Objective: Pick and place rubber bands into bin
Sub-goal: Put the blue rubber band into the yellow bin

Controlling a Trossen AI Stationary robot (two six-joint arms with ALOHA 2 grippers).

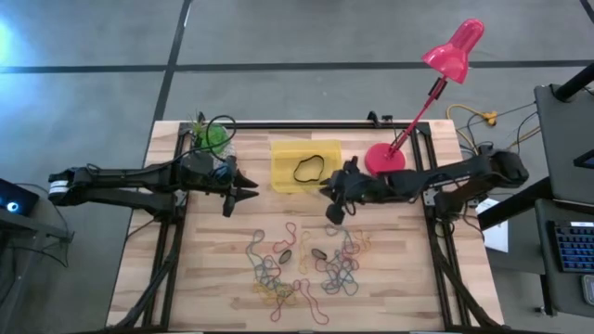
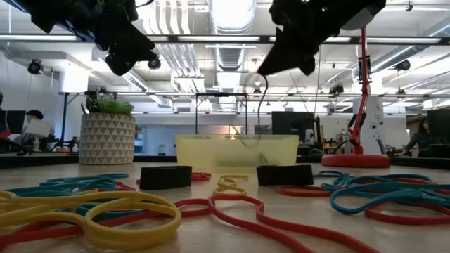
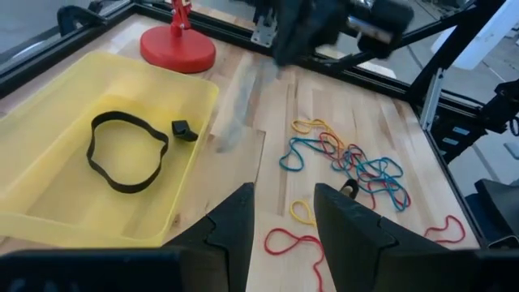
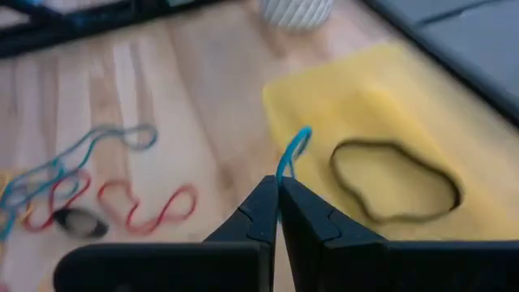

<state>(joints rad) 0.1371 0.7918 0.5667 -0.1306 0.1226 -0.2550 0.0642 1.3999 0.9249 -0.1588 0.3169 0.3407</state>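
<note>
A blue rubber band (image 4: pixel 293 151) hangs pinched between the closed fingers of the right gripper (image 4: pixel 278 188), which hovers just beside the near edge of the yellow bin (image 1: pixel 281 158); the bin sits at the middle of the table's (image 1: pixel 204 269) far edge and holds a black band (image 1: pixel 309 168) and what may be a small dark scrap; the other rubber bands (image 1: pixel 302 267) lie scattered across the near middle; the left gripper (image 1: pixel 249 189) waits left of the bin, fingers apart and empty; a red lamp (image 1: pixel 385 157) and a plant pot (image 2: pixel 107 138) flank the bin.
</note>
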